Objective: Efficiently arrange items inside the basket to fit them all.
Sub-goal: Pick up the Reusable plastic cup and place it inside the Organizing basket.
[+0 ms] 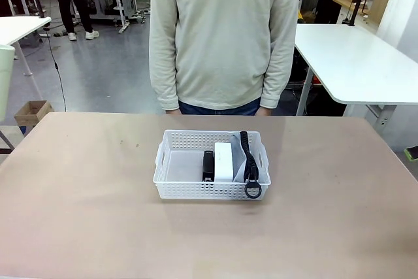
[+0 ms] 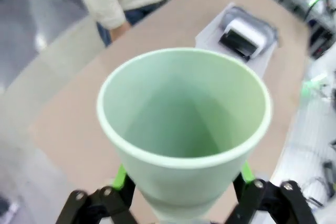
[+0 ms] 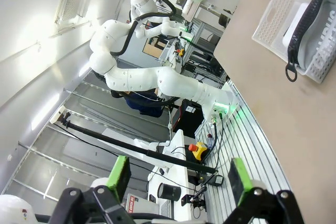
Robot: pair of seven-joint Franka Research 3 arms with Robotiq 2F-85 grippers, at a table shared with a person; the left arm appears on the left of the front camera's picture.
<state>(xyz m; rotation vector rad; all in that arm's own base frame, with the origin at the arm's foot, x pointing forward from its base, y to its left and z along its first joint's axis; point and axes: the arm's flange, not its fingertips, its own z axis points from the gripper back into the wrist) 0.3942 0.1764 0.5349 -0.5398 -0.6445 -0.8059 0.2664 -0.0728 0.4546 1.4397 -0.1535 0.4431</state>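
Note:
The white perforated basket [image 1: 209, 191] sits mid-table in front of the person. Its right half holds a black stapler [image 1: 208, 164], a small white boxy device [image 1: 224, 161] and the grey zip pouch [image 1: 238, 140], whose black strap [image 1: 249, 168] hangs over the front rim. Its left half is bare. My left gripper [image 2: 181, 182] is shut on the pale green cup [image 2: 184, 124], held upright well above the table and away from the basket [image 2: 210, 35]. The right gripper [image 3: 178, 182] is open and holds nothing, off the table's side, far from the basket [image 3: 273, 19].
A person in a cream sweater [image 1: 225, 31] stands at the far edge with arms hanging down. Another white table [image 1: 353, 63] stands behind on the right, and a cardboard box [image 1: 31, 112] is on the floor at left. Equipment racks [image 3: 210, 129] stand beside the table.

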